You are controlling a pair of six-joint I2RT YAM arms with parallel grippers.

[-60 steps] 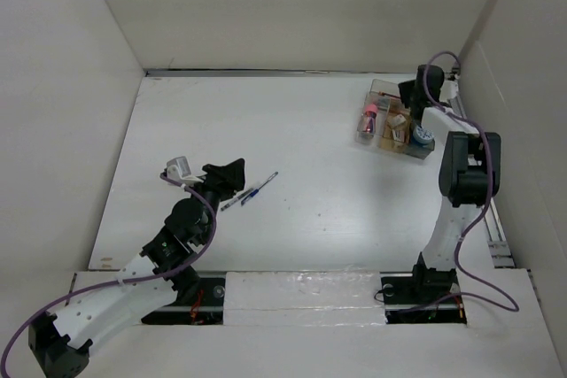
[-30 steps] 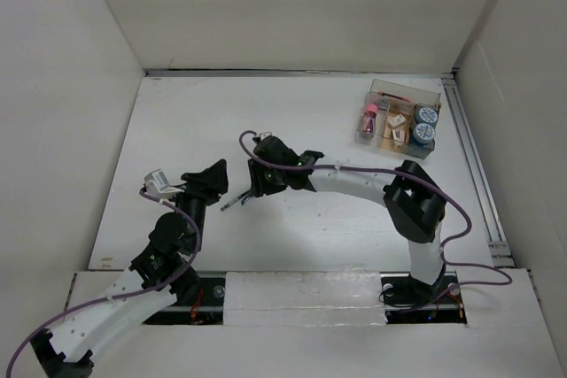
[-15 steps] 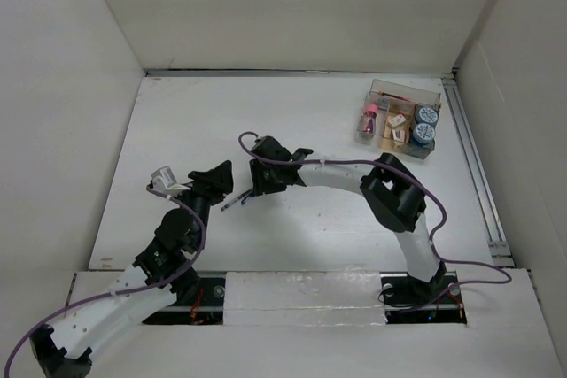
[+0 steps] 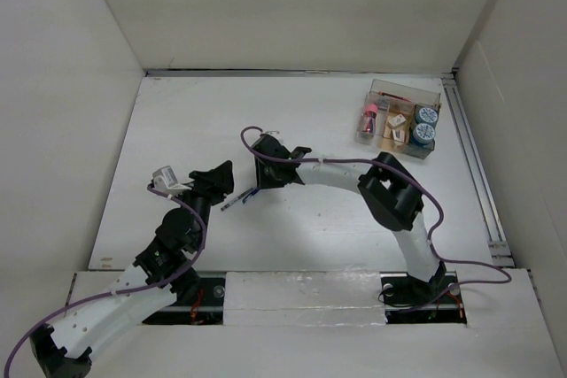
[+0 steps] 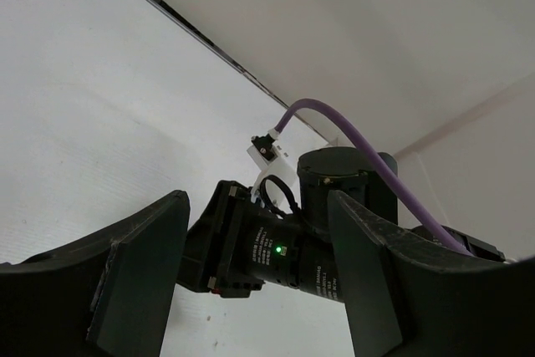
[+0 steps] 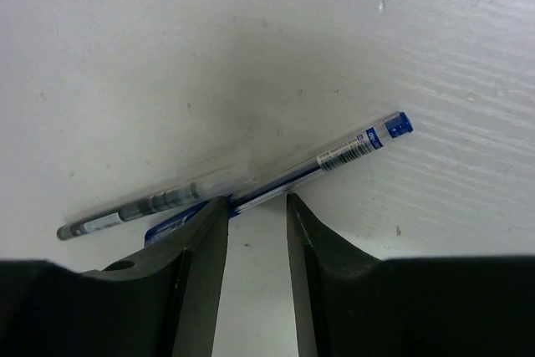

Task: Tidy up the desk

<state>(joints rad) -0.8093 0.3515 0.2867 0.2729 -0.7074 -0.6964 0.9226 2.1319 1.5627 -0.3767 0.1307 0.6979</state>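
Observation:
The white desk (image 4: 301, 121) holds two pens lying side by side near its left middle. In the right wrist view a blue pen (image 6: 334, 156) lies aslant, and a clear pen with a dark core (image 6: 150, 202) lies beside it. Both show as two small streaks in the top view (image 4: 236, 202). My right gripper (image 6: 255, 202) is open with a narrow gap, its fingertips right at the blue pen's middle; in the top view it (image 4: 254, 188) reaches far left. My left gripper (image 4: 220, 180) is open and empty just left of the pens, facing the right wrist (image 5: 284, 248).
A clear compartmented tray (image 4: 400, 121) stands at the back right with a pink bottle (image 4: 368, 118), two blue-capped jars (image 4: 425, 123) and small tan items. White wall panels enclose the desk on three sides. The right arm's purple cable (image 4: 345, 164) arches over the desk's middle.
My right arm has swung from the tray at the back right across to the pens and settled over them. My left gripper has shifted only slightly.

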